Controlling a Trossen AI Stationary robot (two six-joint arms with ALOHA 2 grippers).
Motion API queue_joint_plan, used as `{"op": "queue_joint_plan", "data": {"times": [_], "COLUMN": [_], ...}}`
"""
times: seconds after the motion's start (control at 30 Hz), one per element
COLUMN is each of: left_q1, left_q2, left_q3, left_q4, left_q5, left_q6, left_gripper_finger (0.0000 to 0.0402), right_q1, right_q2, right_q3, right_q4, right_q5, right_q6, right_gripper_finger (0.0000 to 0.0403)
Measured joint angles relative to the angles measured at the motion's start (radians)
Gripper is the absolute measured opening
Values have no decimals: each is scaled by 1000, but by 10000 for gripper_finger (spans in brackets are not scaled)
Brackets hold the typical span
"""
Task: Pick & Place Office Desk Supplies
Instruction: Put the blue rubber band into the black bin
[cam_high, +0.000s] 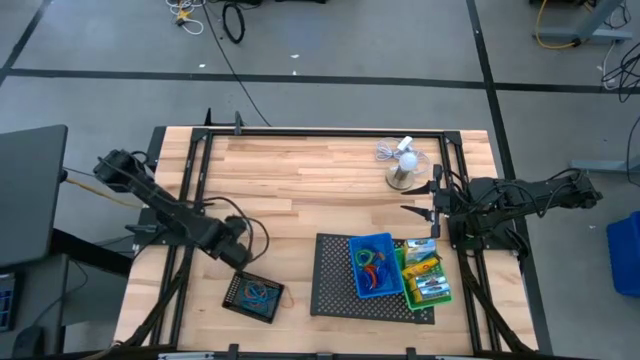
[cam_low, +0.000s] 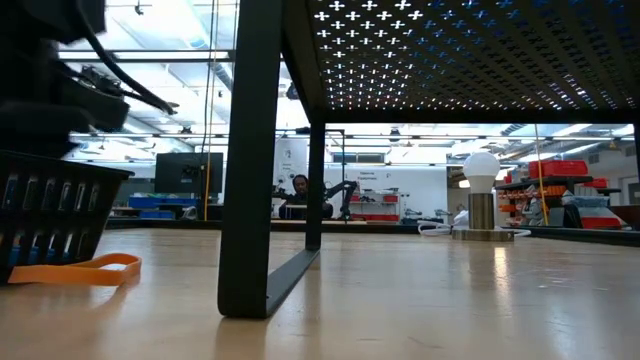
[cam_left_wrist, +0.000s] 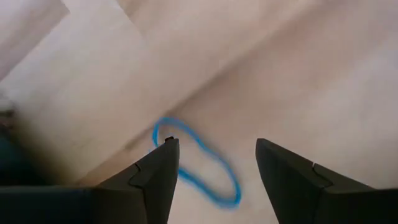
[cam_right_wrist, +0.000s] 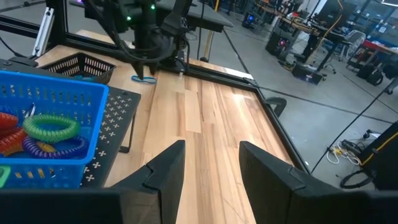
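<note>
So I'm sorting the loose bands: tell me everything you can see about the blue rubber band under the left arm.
The blue rubber band is a thin, bright blue loop, stretched into a long bent oval. It lies flat on the bare wooden table, beside the black bin. The left end effector hangs open right above it, one fingertip over the band's end. Whether they touch is unclear.

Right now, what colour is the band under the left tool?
Blue band, clearest in the left wrist view.

Overhead looks down; low view level, shares white bulb (cam_high: 403, 160) (cam_low: 481, 195).
</note>
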Motion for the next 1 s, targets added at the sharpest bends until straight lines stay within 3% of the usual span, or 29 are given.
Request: {"op": "queue_joint_plan", "data": {"times": [0.1, 1.0], "left_q1": [32, 149], "left_q2": [-13, -19], "left_q3": [-37, -164], "left_q4": [66, 209], "left_q5": [-32, 164], "left_q6": [-60, -35], "left_gripper_finger": [216, 203], "right_q1": [0, 0], "right_q2": [0, 0], "right_q3": [0, 0], "right_q4": [-2, -14], "right_q5": [-1, -31], "right_q6": [0, 19], "right_gripper_finger": [160, 160]}}
